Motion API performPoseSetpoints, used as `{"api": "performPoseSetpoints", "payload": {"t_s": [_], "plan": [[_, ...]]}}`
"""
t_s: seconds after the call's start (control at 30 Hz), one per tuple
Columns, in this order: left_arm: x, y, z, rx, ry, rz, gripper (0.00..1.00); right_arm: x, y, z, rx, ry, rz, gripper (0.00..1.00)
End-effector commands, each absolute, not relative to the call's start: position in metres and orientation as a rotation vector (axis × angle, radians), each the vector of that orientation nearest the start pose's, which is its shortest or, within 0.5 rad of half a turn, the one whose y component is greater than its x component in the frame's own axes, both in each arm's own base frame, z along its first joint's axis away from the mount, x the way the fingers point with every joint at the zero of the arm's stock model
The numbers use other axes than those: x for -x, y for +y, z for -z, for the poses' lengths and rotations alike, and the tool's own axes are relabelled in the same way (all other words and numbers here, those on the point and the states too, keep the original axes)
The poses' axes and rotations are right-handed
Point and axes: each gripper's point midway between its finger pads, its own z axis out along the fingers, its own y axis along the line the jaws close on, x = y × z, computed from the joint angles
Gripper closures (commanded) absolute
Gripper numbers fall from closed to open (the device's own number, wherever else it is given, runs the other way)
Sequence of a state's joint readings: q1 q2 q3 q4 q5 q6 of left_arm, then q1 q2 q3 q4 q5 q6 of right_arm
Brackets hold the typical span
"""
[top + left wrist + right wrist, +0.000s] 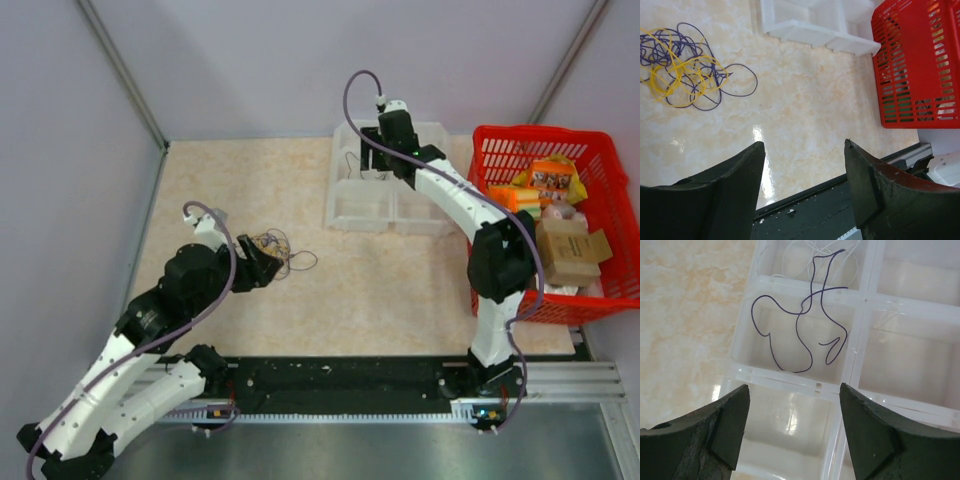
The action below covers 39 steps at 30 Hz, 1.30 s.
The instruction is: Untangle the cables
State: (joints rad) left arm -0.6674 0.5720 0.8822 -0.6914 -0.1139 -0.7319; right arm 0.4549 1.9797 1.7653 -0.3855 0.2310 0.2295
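Note:
The cables [685,65] form a loopy tangle of dark purple and yellow wires on the beige table, at the upper left of the left wrist view. In the top view the tangle [274,243] lies just beyond my left gripper [262,268]. My left gripper [805,145] is open and empty, above the table's left side. My right gripper [794,387] is open and empty above a clear compartment box [790,376]. A single purple cable [800,330] lies in one compartment. A thin white wire [810,250] lies in the compartment beyond it.
The clear box [390,190] stands at the back centre, with my right gripper [375,150] over its left side. A red basket [560,220] with packets and cartons stands at the right. A black rail [340,380] runs along the front edge.

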Motion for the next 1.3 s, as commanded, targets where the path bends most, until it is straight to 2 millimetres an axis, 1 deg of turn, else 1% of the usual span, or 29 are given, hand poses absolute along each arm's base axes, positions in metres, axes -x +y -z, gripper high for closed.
{"api": "performPoseSetpoints", "payload": {"t_s": [0.0,0.03,0.1,0.17,0.23,0.27,0.4,0.5,0.53,0.6,0.63,0.7,0.77,0.83,0.9,1.0,1.03,1.13,1.17,1.27], "plan": [[-0.193,-0.178,-0.266,0.131,2.085,0.862,0.32,-0.501,0.219,-0.238,0.079,2.079,-0.284,0.27],[-0.194,-0.183,-0.265,0.141,2.096,0.884,0.32,-0.504,0.22,-0.239,0.071,2.077,-0.303,0.26],[-0.197,-0.192,-0.266,0.145,2.086,0.93,0.34,-0.517,0.219,-0.239,0.03,2.076,-0.337,0.26],[-0.193,-0.202,-0.267,0.111,2.065,1.008,0.35,-0.54,0.222,-0.235,-0.032,2.057,-0.356,0.28],[-0.19,-0.206,-0.266,0.128,2.049,1.061,0.37,-0.56,0.232,-0.232,-0.03,2.031,-0.37,0.28],[-0.189,-0.207,-0.266,0.134,2.044,1.085,0.37,-0.57,0.232,-0.231,-0.021,2.019,-0.344,0.28],[-0.177,-0.206,-0.261,0.134,2.043,1.137,0.38,-0.605,0.226,-0.219,0.005,1.985,-0.227,0.26],[-0.175,-0.198,-0.254,0.143,2.039,1.101,0.38,-0.623,0.221,-0.204,0.023,1.986,-0.176,0.25],[-0.175,-0.195,-0.255,0.143,2.031,1.087,0.38,-0.627,0.219,-0.195,0.029,1.993,-0.146,0.24],[-0.176,-0.192,-0.255,0.136,2.029,1.062,0.37,-0.633,0.215,-0.185,0.052,1.997,-0.102,0.22],[-0.175,-0.191,-0.257,0.128,2.03,1.057,0.38,-0.636,0.215,-0.177,0.069,2.003,-0.083,0.22],[-0.175,-0.191,-0.258,0.117,2.03,1.056,0.38,-0.642,0.217,-0.166,0.098,2.007,-0.076,0.21],[-0.175,-0.192,-0.257,0.106,2.031,1.057,0.38,-0.648,0.215,-0.155,0.126,2.011,-0.049,0.21],[-0.175,-0.193,-0.258,0.101,2.025,1.06,0.38,-0.65,0.217,-0.145,0.166,2.018,-0.04,0.23],[-0.175,-0.192,-0.257,0.096,2.025,1.054,0.38,-0.652,0.216,-0.136,0.181,2.025,-0.027,0.26],[-0.175,-0.191,-0.258,0.094,2.019,1.047,0.37,-0.653,0.215,-0.127,0.184,2.034,-0.02,0.35],[-0.176,-0.191,-0.258,0.09,2.018,1.047,0.37,-0.653,0.216,-0.126,0.189,2.035,-0.024,0.39],[-0.176,-0.192,-0.26,0.081,2.017,1.046,0.37,-0.65,0.215,-0.122,0.193,2.048,-0.015,0.58],[-0.176,-0.193,-0.26,0.079,2.02,1.047,0.37,-0.649,0.213,-0.121,0.199,2.051,0.0,0.61],[-0.176,-0.193,-0.26,0.077,2.018,1.047,0.37,-0.646,0.205,-0.109,0.226,2.081,0.059,0.67]]}}
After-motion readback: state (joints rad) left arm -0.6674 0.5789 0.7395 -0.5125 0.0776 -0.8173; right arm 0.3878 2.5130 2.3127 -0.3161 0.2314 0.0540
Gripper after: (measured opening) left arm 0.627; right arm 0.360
